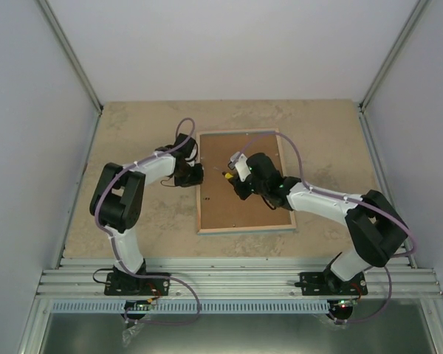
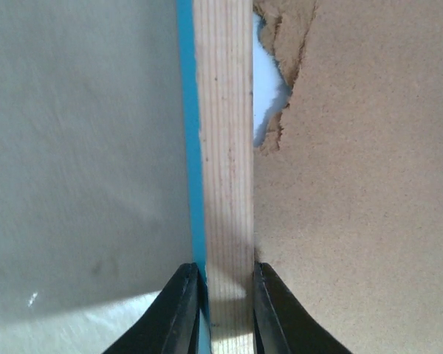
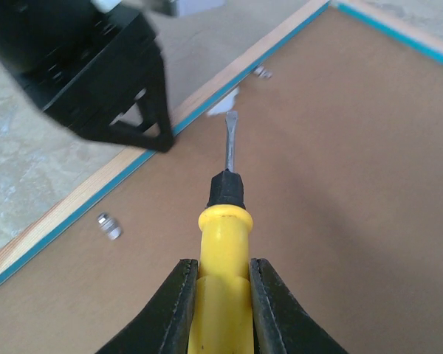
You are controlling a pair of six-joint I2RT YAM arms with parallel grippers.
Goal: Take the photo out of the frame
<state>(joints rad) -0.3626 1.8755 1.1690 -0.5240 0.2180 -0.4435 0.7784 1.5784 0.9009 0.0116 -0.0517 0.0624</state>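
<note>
The turquoise frame [image 1: 244, 229] lies face down, its light wood back up. The brown backing board [image 1: 240, 206] fills it and hides the photo. My left gripper [image 1: 199, 175] is shut on the frame's left rail [image 2: 223, 147], one finger on each side. My right gripper [image 1: 240, 183] is shut on a yellow-handled screwdriver [image 3: 223, 243] over the board [image 3: 340, 184]. The blade tip points at a torn notch [image 2: 269, 96] in the board's left edge, where something pale shows. I cannot tell what it is.
Two small metal tabs [image 3: 109, 226] [image 3: 263, 71] sit on the board along the left rail. My left gripper [image 3: 103, 81] stands close to the screwdriver tip. The beige table [image 1: 148, 221] is enclosed by white walls.
</note>
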